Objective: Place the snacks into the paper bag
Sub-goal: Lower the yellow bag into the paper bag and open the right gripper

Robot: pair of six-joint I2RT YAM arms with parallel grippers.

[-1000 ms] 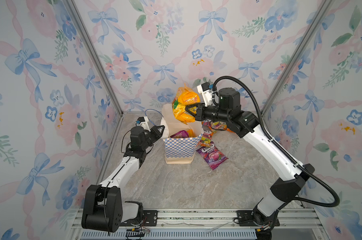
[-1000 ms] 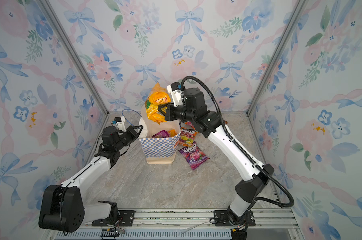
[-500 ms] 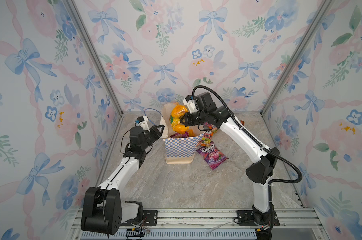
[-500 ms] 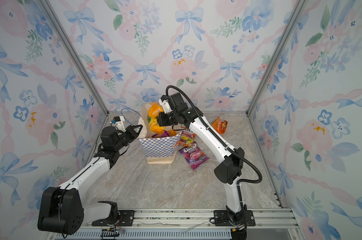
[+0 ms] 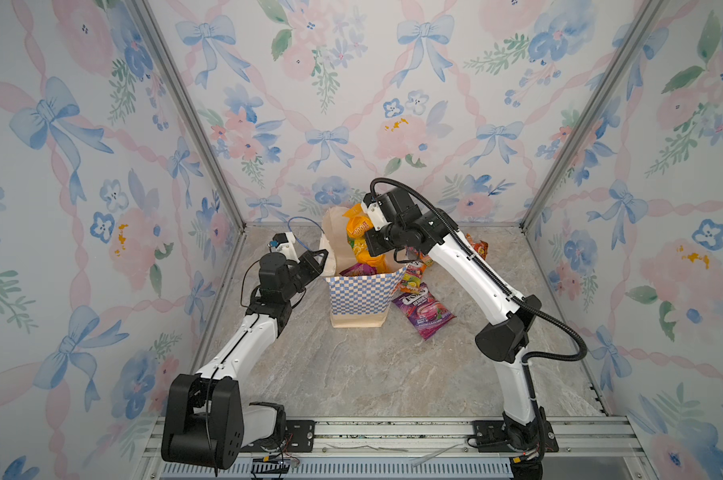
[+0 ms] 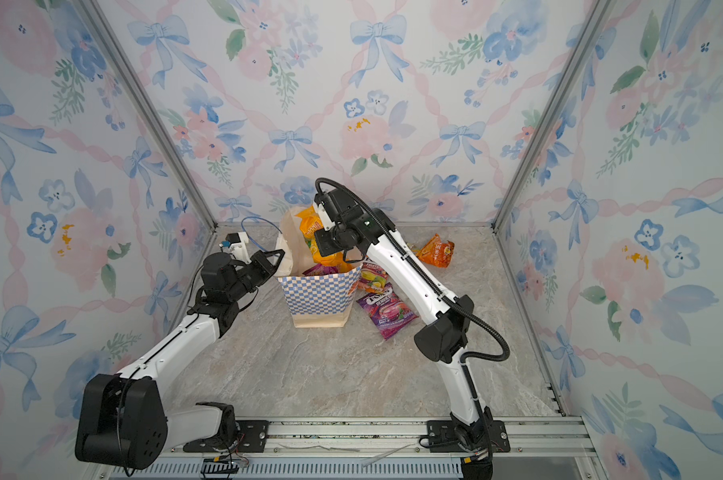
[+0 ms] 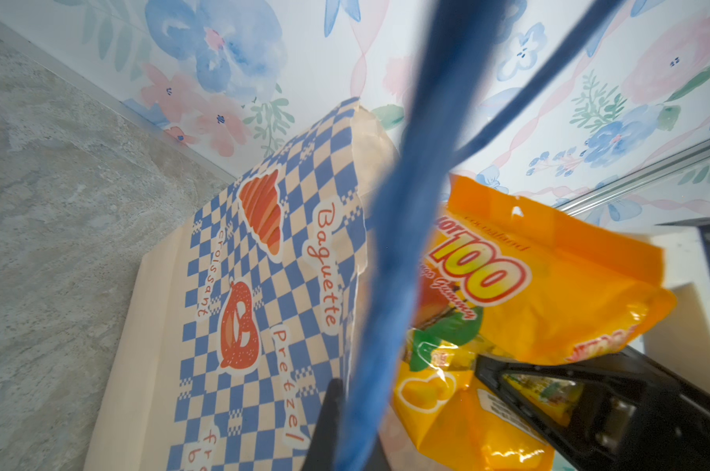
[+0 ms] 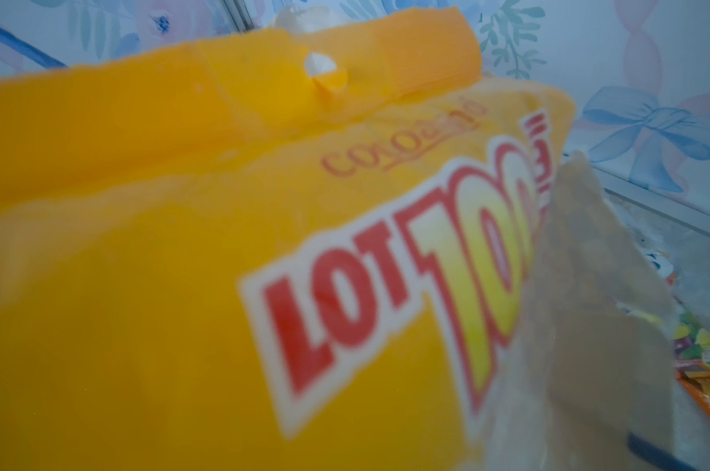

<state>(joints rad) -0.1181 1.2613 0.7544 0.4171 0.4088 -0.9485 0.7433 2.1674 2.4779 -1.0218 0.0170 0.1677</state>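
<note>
Top views: right arm (image 5: 468, 266) arches over paper bag (image 5: 357, 299), right tool (image 5: 368, 248) clamping yellow-orange pack (image 5: 356, 230); left tool (image 5: 321, 259) pinches its rim.

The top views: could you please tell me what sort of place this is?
Probably a staged robot test booth, not a real room: floral wallpaper panels set in aluminium posts, a marble-look tabletop, and the left arm and right arm bolted to a slotted rail.

Bright, even, diffuse light in both top views, shadows faint. Wrist views suffer — the blue cord (image 7: 410, 204) looms out of focus, the yellow pack (image 8: 141, 285) blurs close up.
</note>
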